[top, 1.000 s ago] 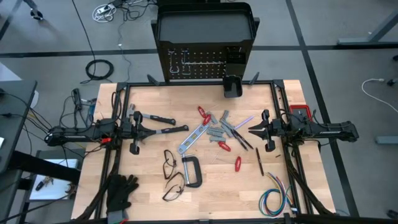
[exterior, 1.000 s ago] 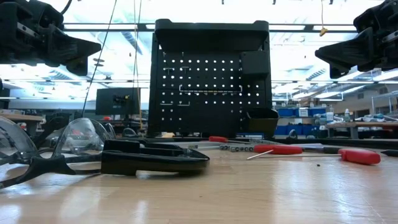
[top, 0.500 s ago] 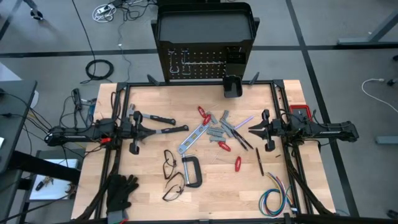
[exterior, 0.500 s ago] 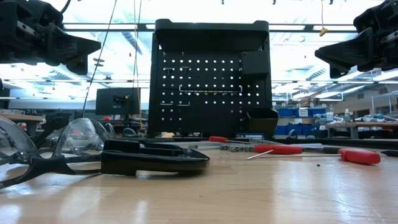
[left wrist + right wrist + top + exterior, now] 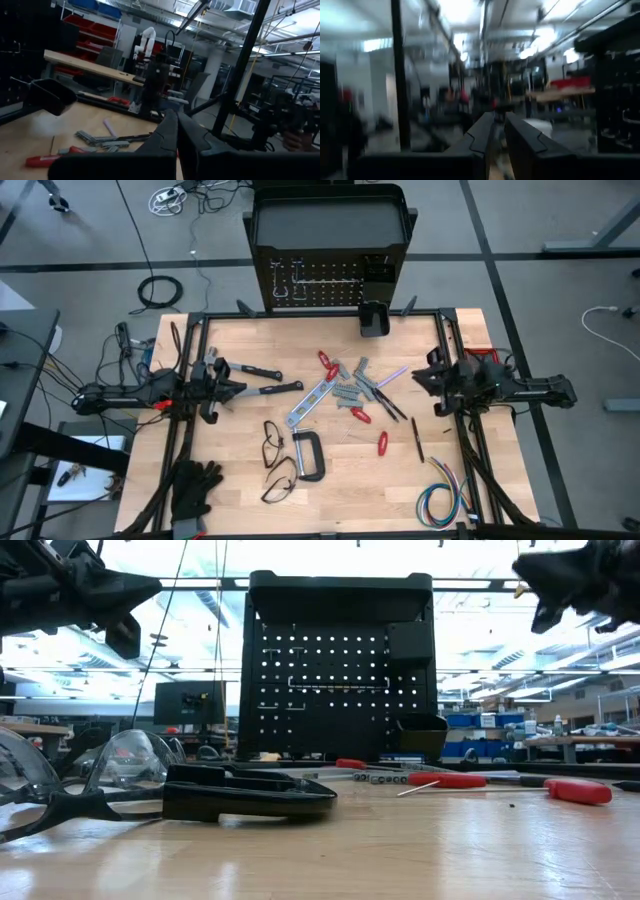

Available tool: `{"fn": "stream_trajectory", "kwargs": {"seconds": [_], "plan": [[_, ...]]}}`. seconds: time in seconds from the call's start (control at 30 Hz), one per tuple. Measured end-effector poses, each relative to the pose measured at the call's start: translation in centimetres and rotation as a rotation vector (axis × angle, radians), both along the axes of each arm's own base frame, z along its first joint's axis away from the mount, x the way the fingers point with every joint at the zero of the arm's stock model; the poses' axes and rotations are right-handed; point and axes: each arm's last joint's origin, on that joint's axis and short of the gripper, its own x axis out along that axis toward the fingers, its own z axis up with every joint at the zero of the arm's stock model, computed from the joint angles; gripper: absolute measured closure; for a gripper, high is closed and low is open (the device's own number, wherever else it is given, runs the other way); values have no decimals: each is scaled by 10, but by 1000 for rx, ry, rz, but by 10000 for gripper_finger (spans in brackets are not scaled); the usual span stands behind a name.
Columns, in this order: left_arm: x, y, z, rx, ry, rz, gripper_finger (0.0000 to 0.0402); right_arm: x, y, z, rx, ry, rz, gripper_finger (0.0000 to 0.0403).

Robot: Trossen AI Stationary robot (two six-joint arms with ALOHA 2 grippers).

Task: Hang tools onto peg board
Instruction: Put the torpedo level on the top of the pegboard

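The tools lie loose mid-table: two black-handled hammers (image 5: 262, 380), a silver flat bar (image 5: 310, 402), a grey C-clamp (image 5: 308, 455), grey metal pieces (image 5: 347, 392) and red-handled tools (image 5: 360, 416). The peg board (image 5: 318, 280) stands upright at the far edge, with hooks on its face (image 5: 340, 680). My left gripper (image 5: 243, 387) hovers shut at the table's left, above and beside the hammer handles, tipped up (image 5: 176, 119). My right gripper (image 5: 416, 378) hovers at the table's right, tipped up, with a narrow gap between its fingers (image 5: 499, 121) and nothing in it.
A small black bin (image 5: 373, 320) sits by the peg board's foot. Safety glasses (image 5: 275, 442) lie near the clamp, black gloves (image 5: 192, 488) at the near left corner, a coloured wire bundle (image 5: 440, 500) at the near right. Bare wood shows along the near edge (image 5: 350, 500).
Both grippers have tipped their fingers upward. My right gripper has risen, its tips drawing back toward the table's right edge. My left gripper has also rolled about its own axis. No tool has moved.
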Motion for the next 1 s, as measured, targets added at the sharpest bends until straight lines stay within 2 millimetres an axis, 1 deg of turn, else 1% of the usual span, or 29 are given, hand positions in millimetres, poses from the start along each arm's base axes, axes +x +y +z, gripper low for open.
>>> {"fn": "stream_trajectory", "kwargs": {"seconds": [0.1, 0.17, 0.27, 0.33, 0.47, 0.53, 0.67, 0.77, 0.87, 1.0], "plan": [[0, 0, 0, -67, -2, -15, 396, -3, -2, 7, 157, -92, -3, 341], [0, 0, 0, -106, -4, -12, 396, -2, -2, 7, 176, -92, 0, 341], [0, 2, 0, -149, -9, 39, 396, 3, -2, 4, 165, -26, -12, 341], [0, 4, 0, -165, -13, 104, 396, 7, -4, 1, 170, 20, -52, 341], [-1, 8, 0, -198, -21, 252, 396, 20, -7, -3, 254, 132, -86, 341], [-2, 9, 0, -196, -23, 283, 396, 28, -8, -5, 300, 223, -86, 341], [-3, 12, 0, -157, -23, 394, 396, 51, -9, -5, 325, 392, -106, 341], [-3, 13, 0, -167, -20, 454, 396, 74, -11, 1, 321, 481, -136, 342], [-3, 13, -1, -163, -9, 432, 396, 102, -12, 10, 284, 553, -152, 342], [-1, 10, -2, -144, 6, 329, 396, 146, -17, 18, 205, 683, -136, 342]]}}
